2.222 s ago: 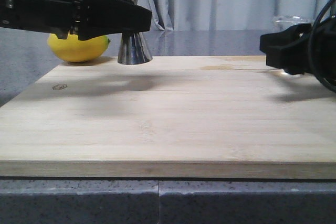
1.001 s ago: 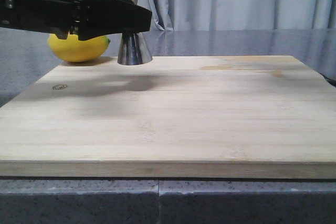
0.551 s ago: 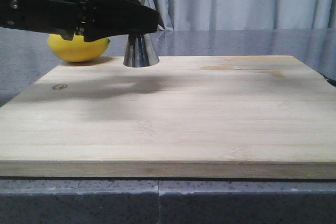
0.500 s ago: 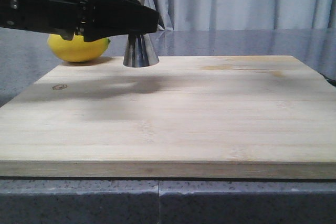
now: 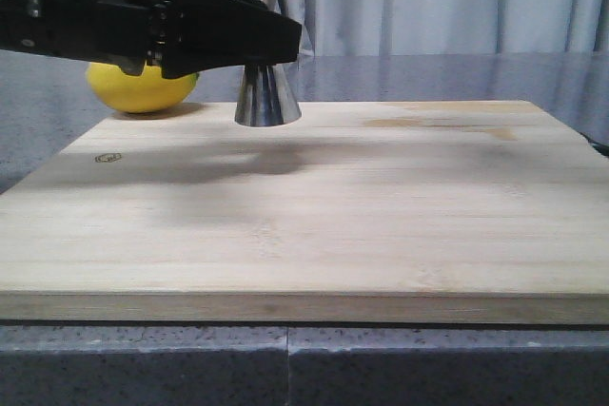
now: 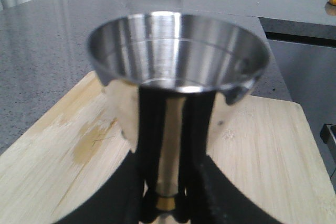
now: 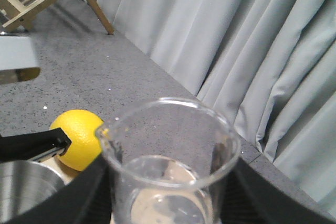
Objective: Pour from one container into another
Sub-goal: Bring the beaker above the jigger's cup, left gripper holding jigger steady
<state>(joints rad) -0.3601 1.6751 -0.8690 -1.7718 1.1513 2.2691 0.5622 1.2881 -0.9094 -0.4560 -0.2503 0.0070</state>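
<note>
Left tool (image 6: 167, 211) grips jigger (image 6: 176, 72) at its waist.

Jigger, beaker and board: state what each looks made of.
Jigger: polished steel by the look, mirror-bright with reflections, a gold band at its waist. Beaker: clear, probably glass, though plastic can't be ruled out; the curtain shows through its wall. Board: pale wood, possibly bamboo, with a matte surface and long straight grain strips.
</note>
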